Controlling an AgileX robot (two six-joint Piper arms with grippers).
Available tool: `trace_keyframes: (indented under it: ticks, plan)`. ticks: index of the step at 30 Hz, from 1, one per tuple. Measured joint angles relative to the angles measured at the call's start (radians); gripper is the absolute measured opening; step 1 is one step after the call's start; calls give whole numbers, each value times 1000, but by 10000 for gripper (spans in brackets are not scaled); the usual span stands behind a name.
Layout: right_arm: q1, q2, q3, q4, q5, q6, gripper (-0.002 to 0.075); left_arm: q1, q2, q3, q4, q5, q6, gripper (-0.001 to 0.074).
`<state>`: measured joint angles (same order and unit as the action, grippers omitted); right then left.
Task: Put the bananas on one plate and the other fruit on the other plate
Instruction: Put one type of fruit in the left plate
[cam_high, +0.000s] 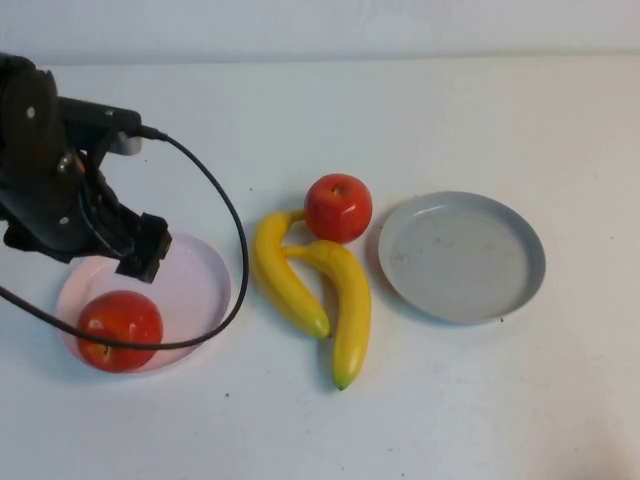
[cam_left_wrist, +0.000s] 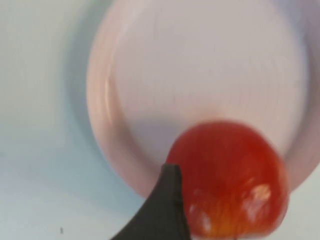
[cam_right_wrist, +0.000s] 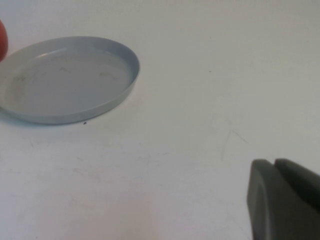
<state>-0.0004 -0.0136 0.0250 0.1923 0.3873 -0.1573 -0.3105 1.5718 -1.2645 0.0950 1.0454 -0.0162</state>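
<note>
Left gripper (cam_high: 140, 255), jaws released, hovers over pink plate (cam_high: 195, 290) holding 1 apple (cam_high: 120, 329) at 7 o'clock; right gripper (cam_right_wrist: 280, 200) clenched, empty.

Black left arm with cable; dark grey right fingertips

We see the left arm (cam_high: 55, 160) as a bulky matt-black body of rounded joint housings and blocky brackets, with a small silvery patch toward its 1 o'clock edge and a boxy black module at its 4 o'clock end. A glossy black cable (cam_high: 225, 215) leaves it near the top and sweeps in a wide loop. Of the left gripper (cam_left_wrist: 162, 210) we see only one tapered black finger (cam_left_wrist: 165, 200). The right gripper (cam_right_wrist: 285, 200) shows two dark grey, rounded-cornered fingers pressed together, a thin seam between them.
</note>
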Motion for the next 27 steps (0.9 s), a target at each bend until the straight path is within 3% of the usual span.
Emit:
trace_keyframes:
  ticks: [6, 14, 27]
  plan:
    - [0, 0, 0, 0, 0, 0, -17, -12, 13, -63, -95, -87, 85, 670]
    - [0, 0, 0, 2, 0, 0, -17, -126, 173, -199, -361, -169, 361, 670]
    - [0, 0, 0, 2, 0, 0, -17, -138, 277, -296, -462, -170, 390, 670]
